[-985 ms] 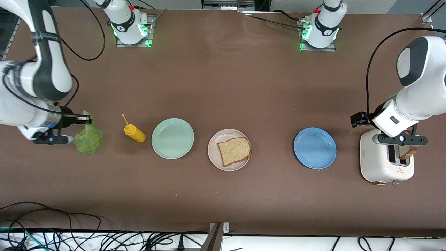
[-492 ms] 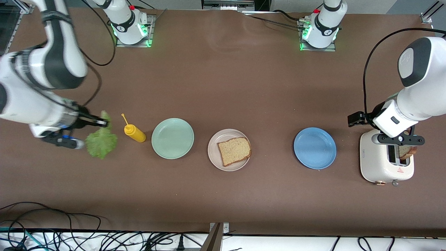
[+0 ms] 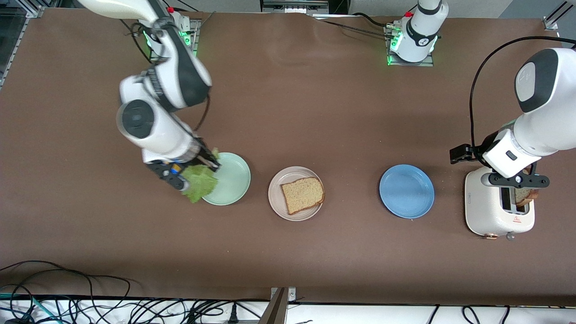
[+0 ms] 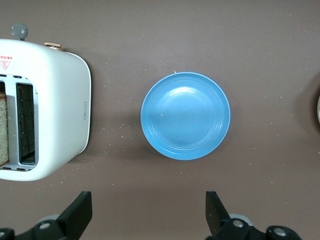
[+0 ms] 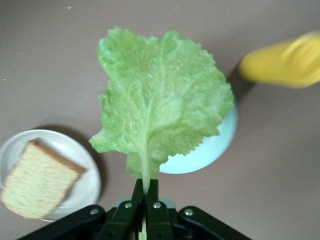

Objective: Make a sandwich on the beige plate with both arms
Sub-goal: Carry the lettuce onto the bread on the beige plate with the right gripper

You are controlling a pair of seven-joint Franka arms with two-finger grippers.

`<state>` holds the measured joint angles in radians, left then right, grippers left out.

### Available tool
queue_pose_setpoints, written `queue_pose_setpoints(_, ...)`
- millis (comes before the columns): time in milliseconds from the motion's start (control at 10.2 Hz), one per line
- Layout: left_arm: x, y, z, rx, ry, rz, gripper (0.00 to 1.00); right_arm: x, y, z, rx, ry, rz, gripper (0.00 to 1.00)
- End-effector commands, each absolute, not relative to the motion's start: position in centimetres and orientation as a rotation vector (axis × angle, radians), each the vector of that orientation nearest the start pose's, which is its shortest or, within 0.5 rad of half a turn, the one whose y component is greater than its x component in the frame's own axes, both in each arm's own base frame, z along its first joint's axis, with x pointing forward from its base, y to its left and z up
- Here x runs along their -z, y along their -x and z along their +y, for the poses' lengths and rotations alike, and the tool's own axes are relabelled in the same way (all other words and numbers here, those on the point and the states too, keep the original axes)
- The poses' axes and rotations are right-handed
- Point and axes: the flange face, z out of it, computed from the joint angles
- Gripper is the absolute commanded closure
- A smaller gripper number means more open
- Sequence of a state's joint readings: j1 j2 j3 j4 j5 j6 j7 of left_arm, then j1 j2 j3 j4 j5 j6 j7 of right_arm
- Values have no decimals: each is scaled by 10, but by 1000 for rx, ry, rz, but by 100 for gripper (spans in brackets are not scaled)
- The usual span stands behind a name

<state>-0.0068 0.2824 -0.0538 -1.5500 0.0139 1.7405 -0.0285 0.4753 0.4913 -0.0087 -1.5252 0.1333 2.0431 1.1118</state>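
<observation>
My right gripper (image 3: 210, 162) is shut on the stem of a ruffled green lettuce leaf (image 3: 198, 182) and holds it in the air over the edge of the mint-green plate (image 3: 231, 180). The right wrist view shows the jaws (image 5: 145, 187) pinching the lettuce (image 5: 160, 105). One brown bread slice (image 3: 303, 194) lies on the beige plate (image 3: 275, 191) at mid-table. A second slice (image 3: 525, 195) stands in the white toaster (image 3: 488, 209). My left gripper (image 4: 148, 216) is open and empty, waiting above the toaster (image 4: 55, 105).
A blue plate (image 3: 407, 191) lies between the beige plate and the toaster. A yellow mustard bottle (image 5: 282, 65) lies beside the mint-green plate (image 5: 210, 150), hidden by my right arm in the front view. Cables run along the table's near edge.
My right arm has swung from its end of the table toward the middle, carrying the lettuce past the mustard bottle to over the mint-green plate. The left arm has stayed over the toaster.
</observation>
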Motion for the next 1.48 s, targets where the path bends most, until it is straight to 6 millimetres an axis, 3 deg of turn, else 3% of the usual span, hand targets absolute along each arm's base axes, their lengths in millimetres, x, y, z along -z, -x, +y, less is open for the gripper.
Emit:
queue_pose_setpoints(0, -482, -633, -30, -156, 3160, 77, 0, -338, -614, 383, -14, 2657, 1321, 100)
queue_pose_setpoints(98, -482, -633, -27, -156, 3160, 70, 0, -313, -611, 399, -4, 2577, 1436, 100)
queue_pose_setpoints(197, -480, -634, -19, -160, 3161, 50, 0, -307, -611, 409, 19, 2486, 1509, 100)
queue_pose_setpoints(591, -479, -635, -15, -163, 3164, 43, 0, -307, -597, 442, -46, 2272, 1683, 100)
queue_pose_setpoints(886, -479, -634, -15, -165, 3164, 43, 0, -302, -605, 452, -9, 2051, 1716, 100)
queue_pose_setpoints(1182, -478, -635, -11, -167, 3170, 34, 0, -280, -586, 478, -73, 2026, 1711, 100)
queue_pose_setpoints(1379, -478, -635, -10, -167, 3170, 32, 0, -273, -586, 482, -53, 1991, 1687, 100)
